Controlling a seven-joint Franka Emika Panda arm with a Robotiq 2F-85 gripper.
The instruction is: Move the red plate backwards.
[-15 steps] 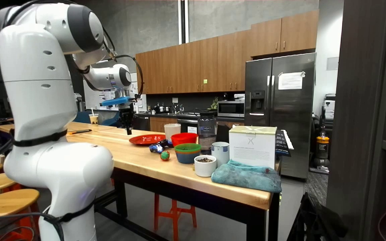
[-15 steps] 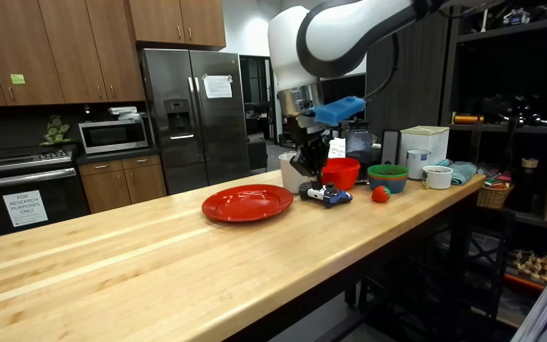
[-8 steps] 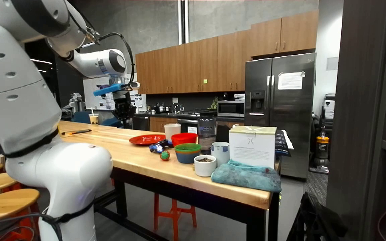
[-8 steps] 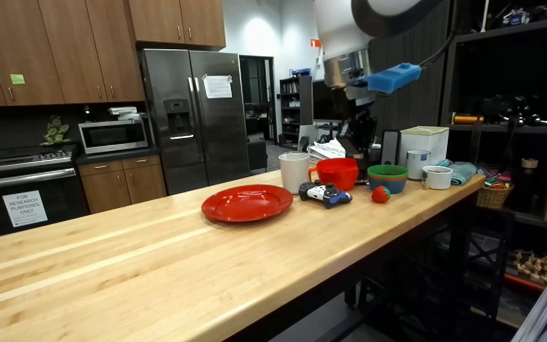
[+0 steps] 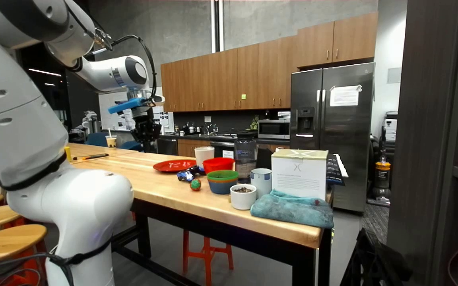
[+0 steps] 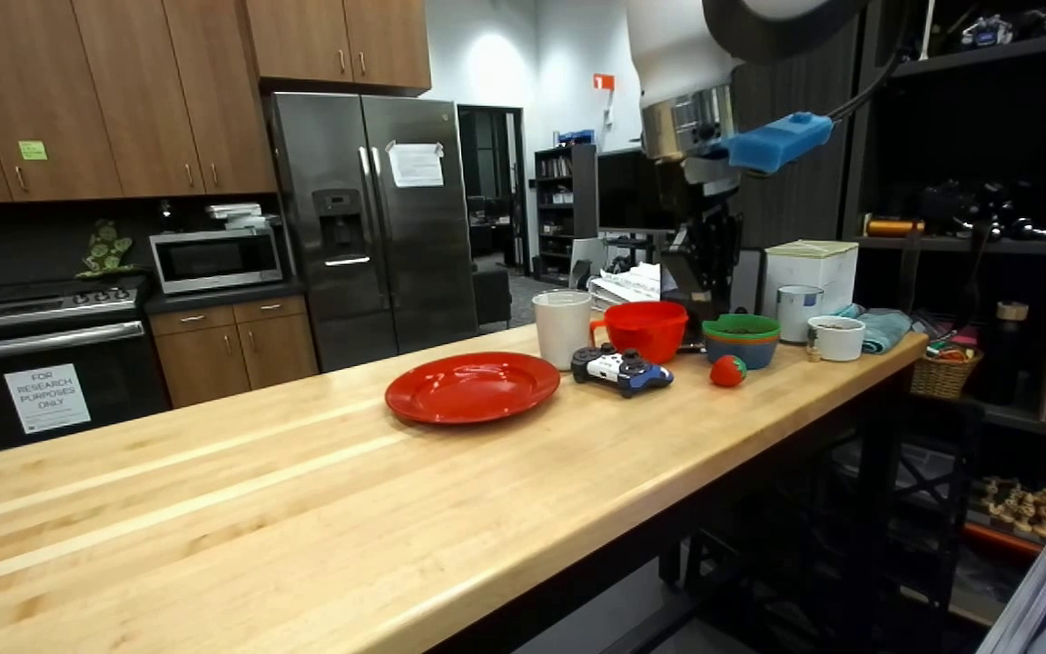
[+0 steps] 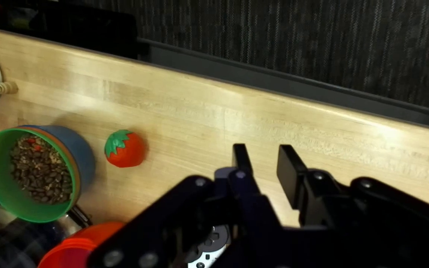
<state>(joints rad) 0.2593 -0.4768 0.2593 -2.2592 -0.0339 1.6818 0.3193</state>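
1. Robotiq gripper point(image 7: 263, 162): raised above the wooden tabletop point(image 7: 207, 126); fingers point(image 7: 288, 176) parted by a modest gap, only bare wood visible between them. Nothing held.

2. Change over the last second: gripper has risen and moved away from the plate side. Most travel fell in the first half-second, little since. Game controller point(image 6: 621, 371), earlier overlapped by the gripper in an exterior view, now shows clear of it there; in the wrist view it is partly masked by the linkage.

3. Red plate point(image 6: 473, 388): on the tabletop, just beside the pale cup point(image 6: 563, 331) and controller, well apart from the gripper; contact with the cup cannot be told. Outside the wrist view. Position unchanged over the same second.

4. Judgement: retreat with the plate at rest suggests either a finished push or a reset before a fresh approach. Cannot tell which.

5. Plate orientation: face up, apparently level. Round, so no long axis and no heading; its oval outline comes from slanted viewing. Any rim side should grip alike.
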